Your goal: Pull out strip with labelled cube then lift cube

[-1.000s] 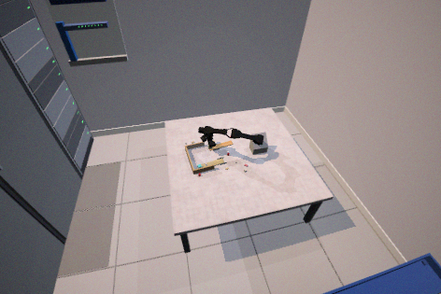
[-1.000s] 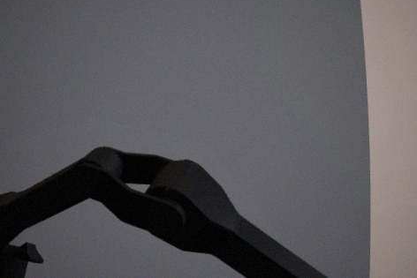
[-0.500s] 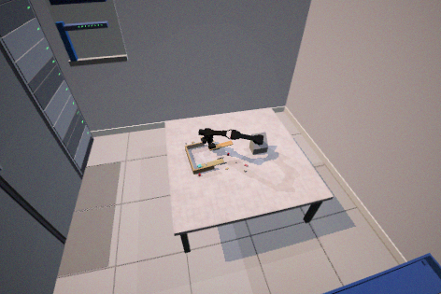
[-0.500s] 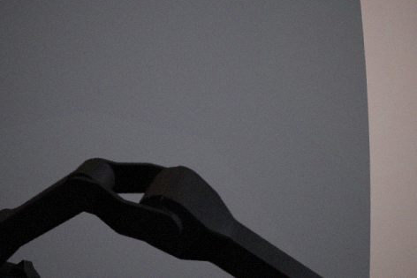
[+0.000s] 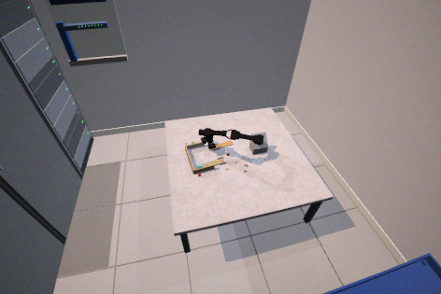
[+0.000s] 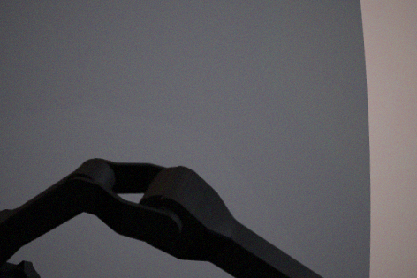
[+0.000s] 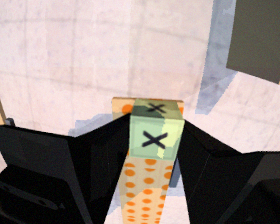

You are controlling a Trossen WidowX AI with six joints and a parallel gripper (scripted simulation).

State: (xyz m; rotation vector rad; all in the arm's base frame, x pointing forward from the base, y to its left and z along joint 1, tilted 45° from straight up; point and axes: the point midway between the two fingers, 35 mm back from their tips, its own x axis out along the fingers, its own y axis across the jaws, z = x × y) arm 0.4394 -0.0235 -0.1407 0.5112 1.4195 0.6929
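The labelled cube (image 7: pixel 155 138) is pale green with a black X on its top and on one side. My gripper (image 7: pixel 154 120) (image 5: pixel 211 147) is shut on it, with one black finger against each side. An orange-dotted strip (image 7: pixel 149 192) (image 5: pixel 226 144) lies directly under the cube and runs toward the bottom of the wrist view. Whether the cube touches the strip is hard to tell. The strip's far end shows just beyond the cube. The exterior view shows only arm links; the gripper is out of its frame.
A wooden-edged frame (image 5: pixel 190 159) stands on the table (image 5: pixel 243 197). A second strip (image 5: pixel 218 162) sticks out at its near side. Small coloured pieces, such as a red one (image 5: pixel 200 175), lie around. In the wrist view, a dark panel (image 7: pixel 256 42) is at upper right.
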